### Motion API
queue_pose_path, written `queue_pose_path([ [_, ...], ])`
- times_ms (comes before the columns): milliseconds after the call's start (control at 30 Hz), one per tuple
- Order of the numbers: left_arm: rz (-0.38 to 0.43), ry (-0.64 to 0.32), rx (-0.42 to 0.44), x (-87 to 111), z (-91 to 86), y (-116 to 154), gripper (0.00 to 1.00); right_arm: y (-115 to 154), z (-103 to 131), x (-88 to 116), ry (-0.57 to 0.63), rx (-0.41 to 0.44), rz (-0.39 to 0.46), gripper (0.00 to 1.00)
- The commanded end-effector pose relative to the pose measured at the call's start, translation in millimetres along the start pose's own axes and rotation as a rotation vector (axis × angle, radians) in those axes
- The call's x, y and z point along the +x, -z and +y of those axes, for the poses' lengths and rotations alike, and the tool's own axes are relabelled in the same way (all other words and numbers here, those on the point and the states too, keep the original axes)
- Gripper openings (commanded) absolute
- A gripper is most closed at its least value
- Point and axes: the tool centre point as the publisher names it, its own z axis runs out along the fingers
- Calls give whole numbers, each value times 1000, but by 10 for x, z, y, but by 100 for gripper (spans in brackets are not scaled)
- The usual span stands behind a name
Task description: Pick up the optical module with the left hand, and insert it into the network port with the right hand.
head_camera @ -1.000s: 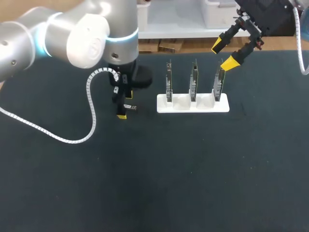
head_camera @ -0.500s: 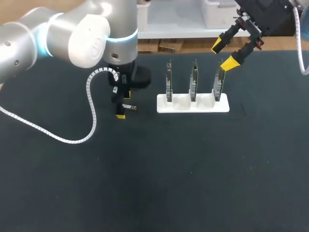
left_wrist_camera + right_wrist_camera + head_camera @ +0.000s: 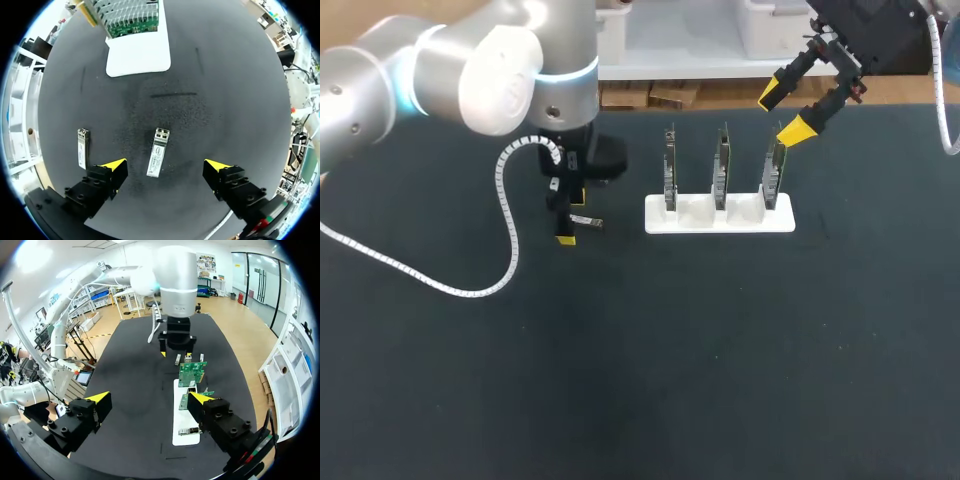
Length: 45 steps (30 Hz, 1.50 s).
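Observation:
A small silver optical module (image 3: 158, 159) lies flat on the black mat, between the fingers of my left gripper (image 3: 165, 167), which is open and low over it without touching. A second silver module (image 3: 82, 148) lies just outside one finger. From the head view the left gripper (image 3: 574, 222) stands left of the white holder (image 3: 720, 218), with the module (image 3: 588, 222) beside its yellow tip. The holder carries three upright green network cards (image 3: 723, 165). My right gripper (image 3: 786, 110) hangs open and empty above the holder's right end. From it I see the cards (image 3: 192, 374) ahead.
A white coiled cable (image 3: 470, 285) from the left arm trails over the mat at the left. The white holder (image 3: 139, 55) lies ahead of the left gripper. The mat's far edge (image 3: 700, 108) runs just behind the cards.
My left gripper has shifted slightly to the left above the module. The right arm has not moved.

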Motion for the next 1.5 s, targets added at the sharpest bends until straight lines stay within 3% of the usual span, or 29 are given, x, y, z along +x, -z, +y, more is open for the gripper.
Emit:
queue_pose_path([
  [33,2,2,15,9,58,-31,100,-1,-9,1,0,-2,0,100],
  [233,-4,9,16,20,43,-34,100,-1,-9,1,0,-2,0,100],
  [300,-7,8,13,20,36,-29,82,-1,-9,1,0,-2,0,100],
  [333,-7,8,12,20,35,-29,80,-1,-9,1,0,-2,0,100],
  [433,-6,9,17,26,32,-52,89,-1,-9,1,0,-2,0,100],
  [567,-4,7,22,22,37,-59,88,-1,-9,1,0,-2,0,100],
  [667,-2,3,23,9,44,-59,82,-1,-9,1,0,-2,0,100],
  [867,-1,-16,34,-21,40,-79,15,-1,-9,1,0,-2,0,100],
  [900,-1,-17,35,-21,40,-83,0,-1,-9,1,0,-2,0,100],
  [1367,-1,-10,27,1,27,-55,0,-1,-9,1,0,-2,0,100],
  [1500,-47,8,33,-4,21,-4,0,-1,-9,1,0,-2,0,100],
])
